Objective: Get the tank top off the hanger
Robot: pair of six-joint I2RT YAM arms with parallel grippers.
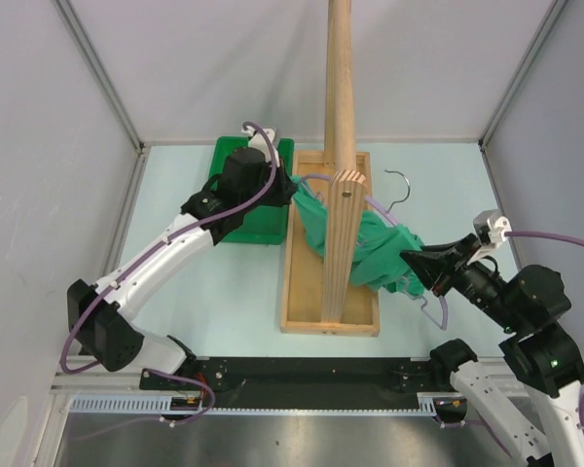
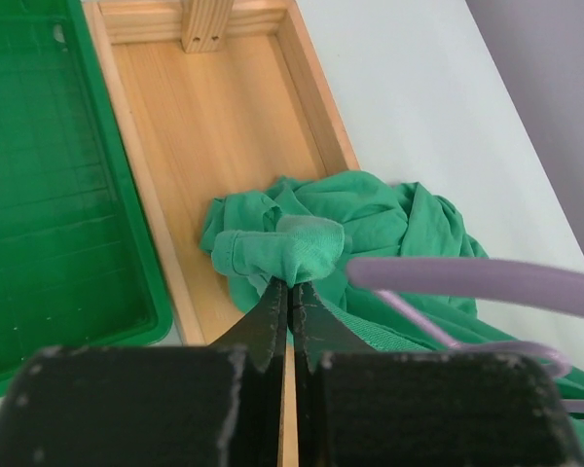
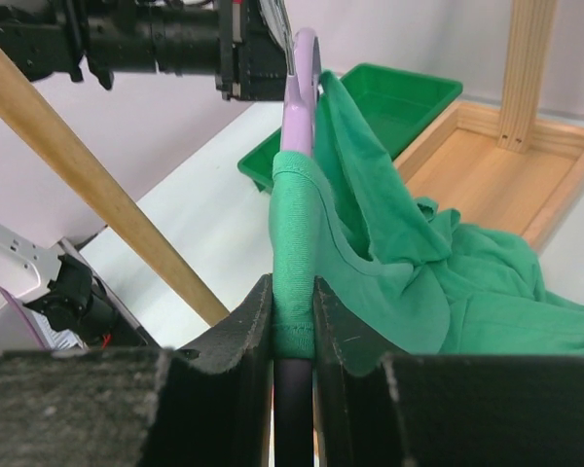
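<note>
Left wrist view: a rolled fold of the limp, crumpled teal-green tank top (image 2: 389,224) is pinched between the closed black fingers of the left end effector (image 2: 290,290), above the flat wooden stand (image 2: 204,126) base. Beside the stand's round pole, the smooth lavender hanger (image 3: 302,88), draped with hemmed cloth, is clamped narrowly by the right end effector (image 3: 294,321).

I've got a green tray (image 2: 49,195) on the pale table (image 1: 448,175), sitting just left of a shallow wooden base (image 1: 305,287), the two sides close together. The tray floor is ribbed. A flat post (image 1: 339,253) rises from the base's near end, and a round pole (image 1: 339,78) runs above the base. Grey walls (image 1: 175,68) close in three sides. A black rail (image 1: 311,375) crosses the near edge.
</note>
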